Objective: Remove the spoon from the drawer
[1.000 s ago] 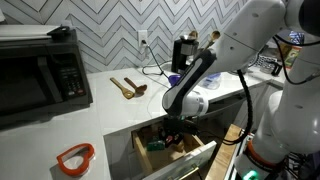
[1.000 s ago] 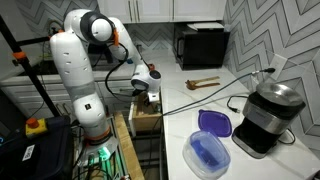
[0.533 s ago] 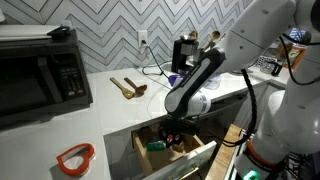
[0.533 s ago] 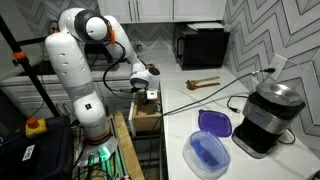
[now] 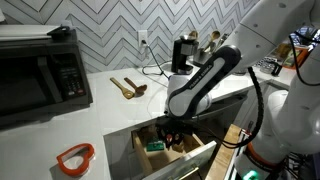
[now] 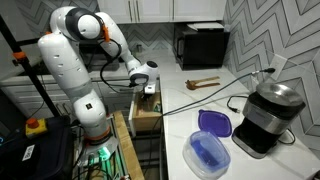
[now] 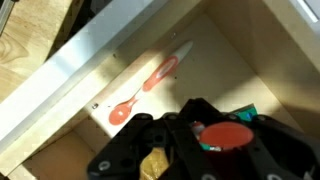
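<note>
The red-orange spoon (image 7: 148, 85) lies flat on the light wood floor of the open drawer (image 7: 240, 60), next to its white front, bowl toward the lower left. It shows only in the wrist view. My gripper (image 7: 197, 112) hangs inside the drawer, a short way from the spoon and not touching it. Its fingers look shut and hold a red round item. In both exterior views the gripper (image 5: 172, 135) (image 6: 148, 97) reaches down into the pulled-out drawer (image 5: 196, 158) (image 6: 140, 120).
A green packet (image 5: 155, 145) lies in the drawer under my gripper. On the counter are brown wooden utensils (image 5: 127, 87), an orange-rimmed ring (image 5: 75, 157), a microwave (image 5: 40, 70), a coffee machine (image 6: 268, 115) and a blue container (image 6: 210, 140).
The upper arm links have swung a little; the gripper stays low in the drawer at nearly the same spot. The spoon has not moved.
</note>
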`<state>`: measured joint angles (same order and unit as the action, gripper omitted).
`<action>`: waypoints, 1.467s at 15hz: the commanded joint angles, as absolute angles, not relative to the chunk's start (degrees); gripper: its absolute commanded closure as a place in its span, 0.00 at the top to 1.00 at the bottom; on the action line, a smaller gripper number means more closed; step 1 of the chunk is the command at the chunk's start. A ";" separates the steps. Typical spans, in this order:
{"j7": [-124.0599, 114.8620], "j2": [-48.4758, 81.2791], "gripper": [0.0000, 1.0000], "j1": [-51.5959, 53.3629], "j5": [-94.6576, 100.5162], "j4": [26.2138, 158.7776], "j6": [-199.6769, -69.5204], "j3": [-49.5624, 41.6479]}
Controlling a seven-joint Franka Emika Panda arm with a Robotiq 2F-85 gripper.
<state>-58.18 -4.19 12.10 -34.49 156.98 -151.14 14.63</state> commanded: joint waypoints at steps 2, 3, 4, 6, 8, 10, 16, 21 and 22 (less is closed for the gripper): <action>-67.84 -14.83 0.02 12.65 -27.63 159.61 -142.95 15.41; -68.80 -14.80 0.02 12.48 -26.22 157.51 -141.13 15.51; -65.31 -10.48 0.02 12.58 -28.75 157.04 -144.46 14.64; -65.74 -11.81 0.09 12.65 -28.50 156.91 -143.87 14.68; -65.70 -11.23 0.09 12.62 -28.51 156.91 -143.90 14.54; -65.69 -10.80 0.09 12.62 -28.51 156.91 -143.91 14.51; -70.02 -16.33 0.02 11.32 -22.19 155.98 -139.91 15.11; -73.77 -22.08 0.02 10.84 -18.85 152.35 -129.70 15.11; -75.01 -23.52 0.02 10.44 -17.81 151.36 -127.39 15.40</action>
